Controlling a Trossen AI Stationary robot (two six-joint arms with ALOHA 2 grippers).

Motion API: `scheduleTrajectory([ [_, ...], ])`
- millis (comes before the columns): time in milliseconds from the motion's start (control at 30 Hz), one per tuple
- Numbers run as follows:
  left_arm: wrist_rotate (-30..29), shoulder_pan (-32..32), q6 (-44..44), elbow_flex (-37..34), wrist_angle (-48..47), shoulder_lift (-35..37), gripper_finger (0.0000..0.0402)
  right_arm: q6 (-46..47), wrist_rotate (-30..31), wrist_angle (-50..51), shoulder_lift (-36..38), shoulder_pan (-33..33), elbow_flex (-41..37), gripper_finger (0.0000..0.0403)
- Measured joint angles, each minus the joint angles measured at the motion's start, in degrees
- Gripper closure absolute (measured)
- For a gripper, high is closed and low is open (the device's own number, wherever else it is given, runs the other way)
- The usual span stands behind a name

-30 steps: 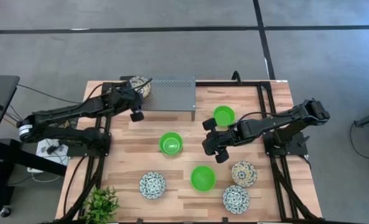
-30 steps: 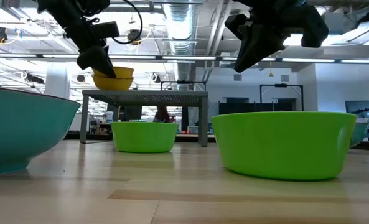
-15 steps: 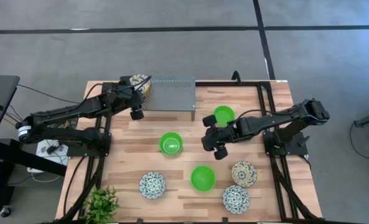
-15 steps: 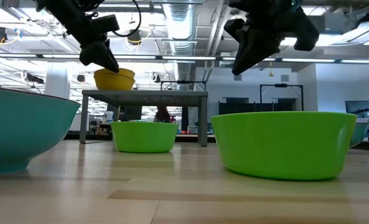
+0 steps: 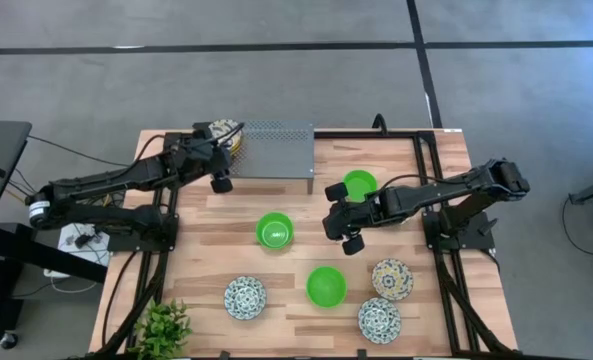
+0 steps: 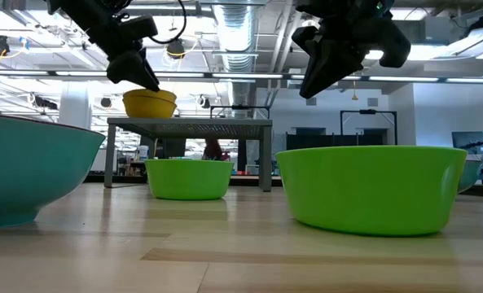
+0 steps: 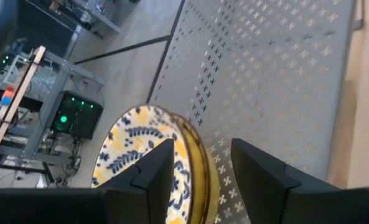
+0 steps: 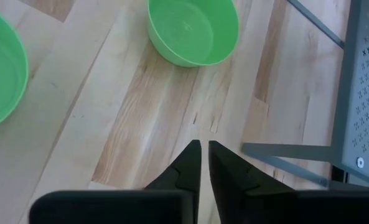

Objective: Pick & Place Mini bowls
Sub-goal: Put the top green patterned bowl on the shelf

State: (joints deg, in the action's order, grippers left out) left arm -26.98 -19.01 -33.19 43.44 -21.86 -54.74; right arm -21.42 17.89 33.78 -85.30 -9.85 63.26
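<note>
high view: where the tabletop [image 5: 446, 150] reaches its far edge, the grey perforated stand [image 5: 274, 148] sits, with a yellow-cream patterned bowl [image 5: 225, 133] at its left end and the left end effector [image 5: 219, 170] just beside that bowl. the right end effector [image 5: 341, 220] hangs over bare wood between the far green bowl [image 5: 360, 185] and the middle green bowl [image 5: 274, 230]. a third green bowl [image 5: 326, 285] lies nearer the front, with a blue-and-white bowl [image 5: 245, 297] to its left, and a second blue-and-white bowl [image 5: 379, 319] and another yellow-cream bowl [image 5: 392, 278] to its right. a small plant [image 5: 163, 325] fills the front left corner. the widest open wood is to the left of the middle green bowl.
low view: the yellow bowl [image 6: 150, 103] stands on top of the stand [image 6: 190, 126], with the left end effector [image 6: 135, 69] just above its rim. the right end effector [image 6: 322, 69] is high, well clear of the big near green bowl [image 6: 370, 187]. this view alone shows heights.
left wrist view: the two fingers [image 7: 156, 171] are spread apart and hold nothing, straddling the rim of the yellow-cream bowl [image 7: 144, 162], which rests at the stand's [image 7: 277, 81] corner.
right wrist view: the fingers [image 8: 187, 165] are clenched almost together and empty, over bare wood. a green bowl [image 8: 193, 28] lies ahead, another green bowl [image 8: 0, 84] at the side, and the stand's leg [image 8: 349, 93] is near.
</note>
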Motion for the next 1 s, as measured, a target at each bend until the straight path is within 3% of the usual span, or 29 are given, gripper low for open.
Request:
scheduleTrajectory([
  [400,0.0,14.1,1.3,0.0,4.1,0.0,0.0241,0.1,0.0,0.0,0.0,0.0,0.0,0.0316],
  [733,4.8,26.3,12.8,0.0,4.3,0.0,0.0248,3.4,0.0,0.1,0.0,-0.4,0.0,0.0315],
  [1000,5.0,32.5,22.9,-0.1,3.9,0.0,0.0248,5.9,0.0,0.6,0.0,-1.0,0.0,0.0315],
])
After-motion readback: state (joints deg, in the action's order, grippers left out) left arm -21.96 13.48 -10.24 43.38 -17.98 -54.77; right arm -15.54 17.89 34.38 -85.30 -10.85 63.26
